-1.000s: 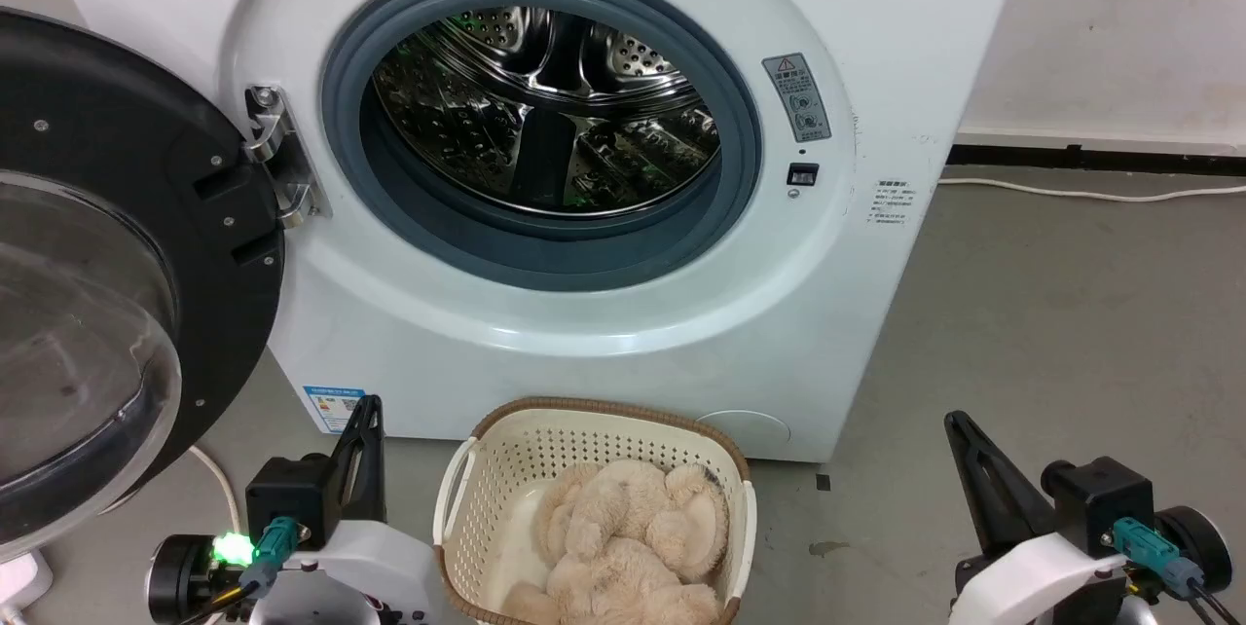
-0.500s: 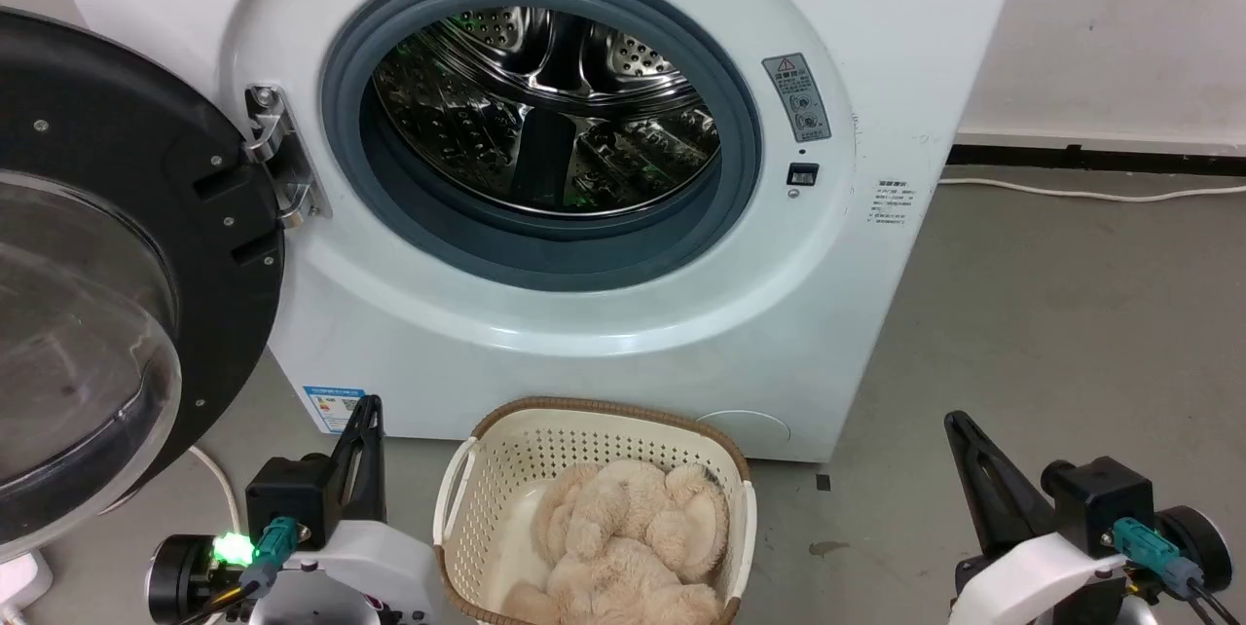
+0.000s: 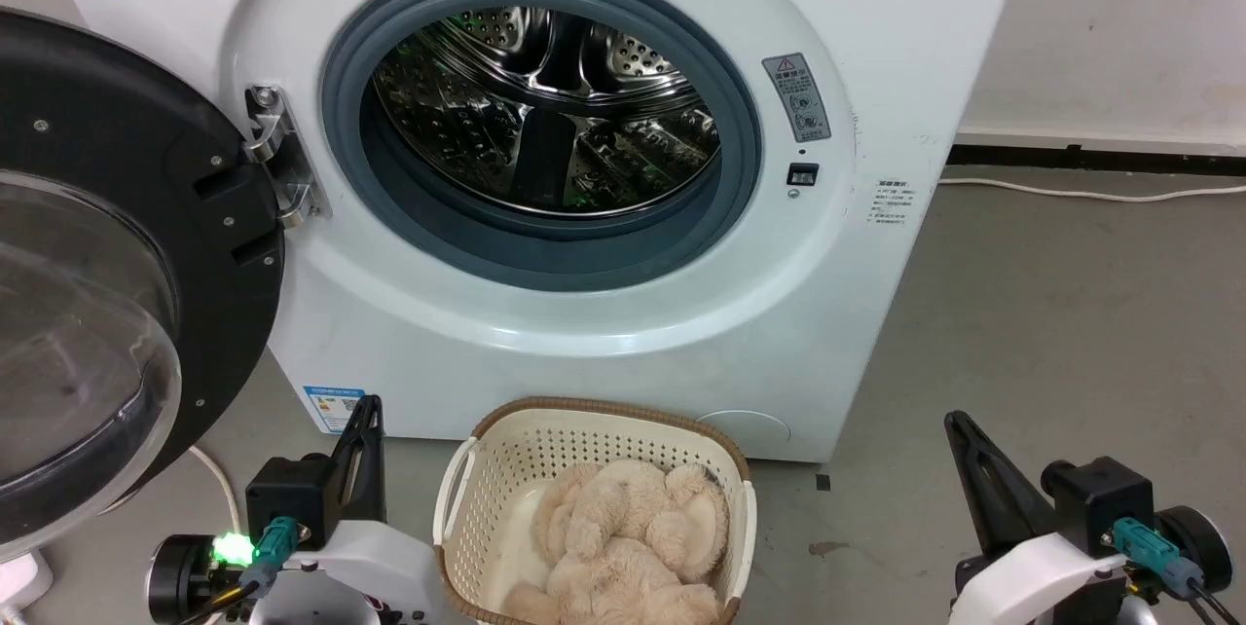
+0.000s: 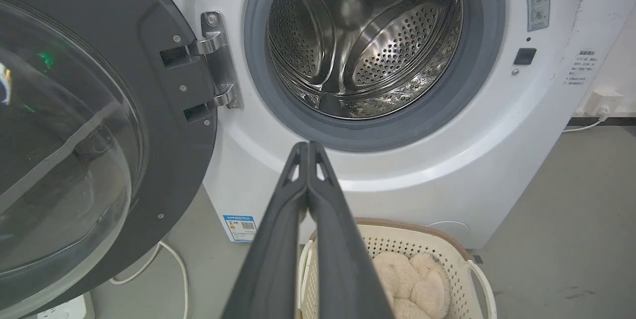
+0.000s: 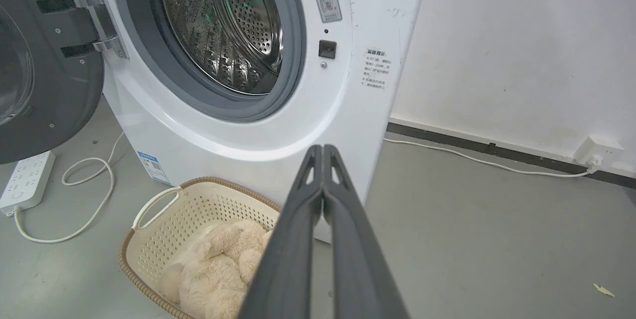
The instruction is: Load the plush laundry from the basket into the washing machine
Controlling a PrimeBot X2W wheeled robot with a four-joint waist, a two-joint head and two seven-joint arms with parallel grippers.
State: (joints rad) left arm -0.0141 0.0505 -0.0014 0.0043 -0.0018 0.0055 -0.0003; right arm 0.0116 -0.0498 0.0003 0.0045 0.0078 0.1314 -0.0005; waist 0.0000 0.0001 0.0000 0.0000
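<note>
The cream-beige plush laundry point(image 3: 628, 542) lies curled in the cream basket point(image 3: 487, 498) on the floor, right in front of the white washing machine point(image 3: 584, 343). The machine's black-rimmed door point(image 3: 117, 265) hangs wide open to the left, and the steel drum point(image 3: 545, 109) is bare. My left gripper point(image 3: 368, 403) is shut and empty, left of the basket. Shut and empty too, my right gripper point(image 3: 952, 419) stands well right of it. The left wrist view shows the gripper point(image 4: 308, 145) shut before the porthole, plush point(image 4: 412, 284) below. In the right wrist view, the gripper point(image 5: 323, 147) is shut, basket point(image 5: 159, 239) at lower left.
A white cable point(image 3: 1090, 192) runs along the grey floor by the back wall to a socket point(image 5: 598, 152). A white power strip point(image 5: 25, 180) with a looped cord point(image 5: 94, 199) lies under the open door at the left. Bare floor point(image 3: 1051, 333) extends right of the machine.
</note>
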